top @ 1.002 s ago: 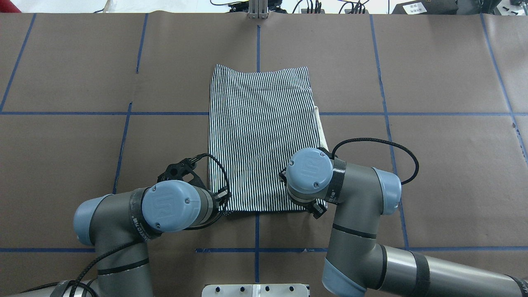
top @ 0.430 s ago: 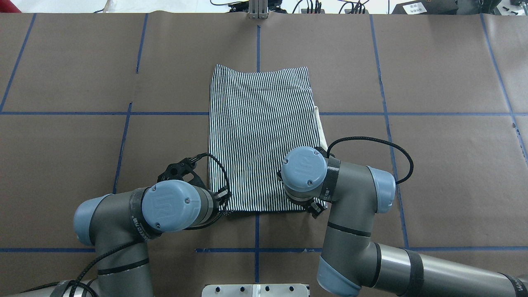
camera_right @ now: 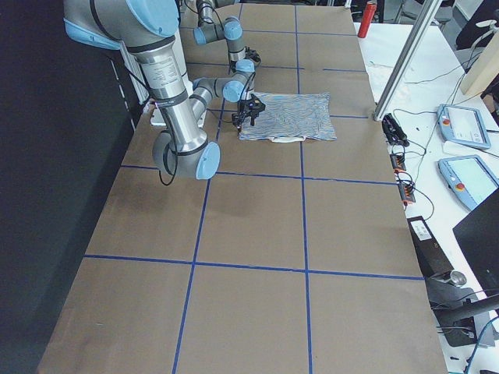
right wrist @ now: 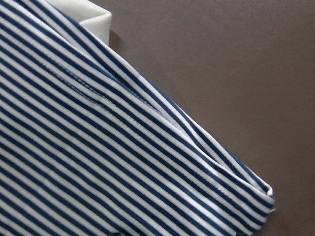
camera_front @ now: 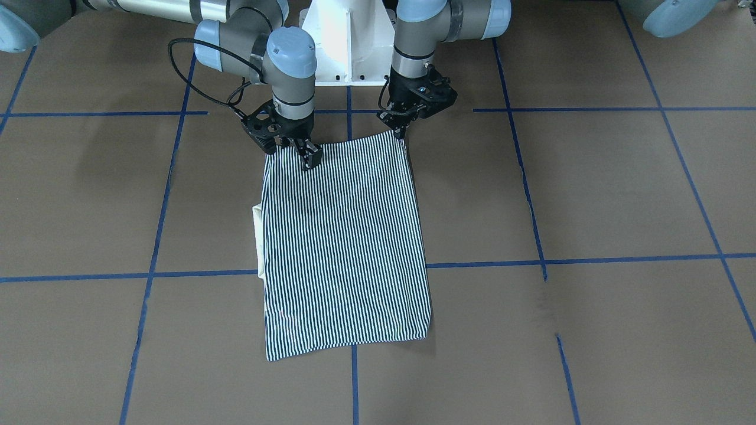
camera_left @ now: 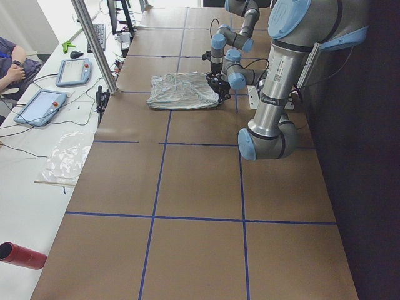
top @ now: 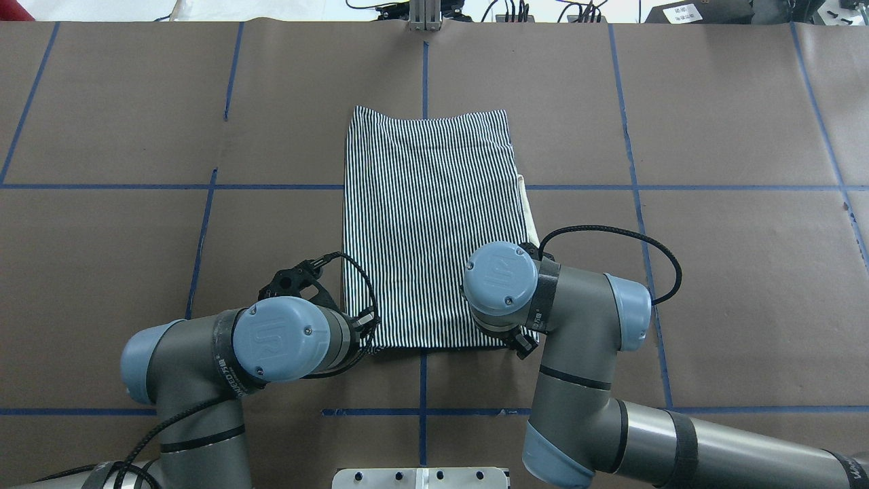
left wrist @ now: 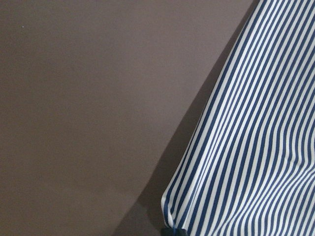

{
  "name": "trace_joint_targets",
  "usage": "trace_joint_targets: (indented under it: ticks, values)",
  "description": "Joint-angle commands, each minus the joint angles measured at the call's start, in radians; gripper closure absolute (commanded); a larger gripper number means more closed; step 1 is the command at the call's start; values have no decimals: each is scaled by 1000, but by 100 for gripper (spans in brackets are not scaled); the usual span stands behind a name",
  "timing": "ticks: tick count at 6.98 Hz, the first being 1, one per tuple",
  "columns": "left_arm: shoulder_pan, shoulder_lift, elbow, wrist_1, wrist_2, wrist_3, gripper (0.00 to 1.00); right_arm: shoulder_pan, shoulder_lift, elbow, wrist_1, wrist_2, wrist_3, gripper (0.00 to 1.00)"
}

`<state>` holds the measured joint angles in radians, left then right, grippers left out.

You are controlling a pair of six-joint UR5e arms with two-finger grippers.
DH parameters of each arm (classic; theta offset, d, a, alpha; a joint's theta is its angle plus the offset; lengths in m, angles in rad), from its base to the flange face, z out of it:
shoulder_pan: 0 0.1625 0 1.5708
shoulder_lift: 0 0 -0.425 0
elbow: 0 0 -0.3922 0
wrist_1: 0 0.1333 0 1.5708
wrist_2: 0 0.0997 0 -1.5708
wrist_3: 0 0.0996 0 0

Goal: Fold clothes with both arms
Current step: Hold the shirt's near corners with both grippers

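Observation:
The striped polo shirt lies folded into a tall rectangle at the middle of the table. Its cream collar sticks out on one long side. My left gripper is shut on the shirt's near corner on my left, and the left wrist view shows that corner held slightly off the table. My right gripper is open at the near hem, a little inward from the other near corner. The right wrist view shows that corner and the collar close up. In the overhead view the wrists hide both pairs of fingers.
Brown paper with blue tape lines covers the table. The white pedestal base stands just behind the grippers. A metal post, tablets and a red cylinder are on the far side table.
My right arm has shifted slightly inward, toward the shirt's middle. The left arm and the shirt have not visibly moved.

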<state>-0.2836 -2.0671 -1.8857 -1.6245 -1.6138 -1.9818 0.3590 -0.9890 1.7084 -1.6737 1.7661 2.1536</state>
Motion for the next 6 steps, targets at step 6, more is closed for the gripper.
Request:
trace_joint_targets:
  ticks: [6]
  values:
    - [-6,1,-9,0,3,5,100,-2,9,29,-3,-22,-9,100]
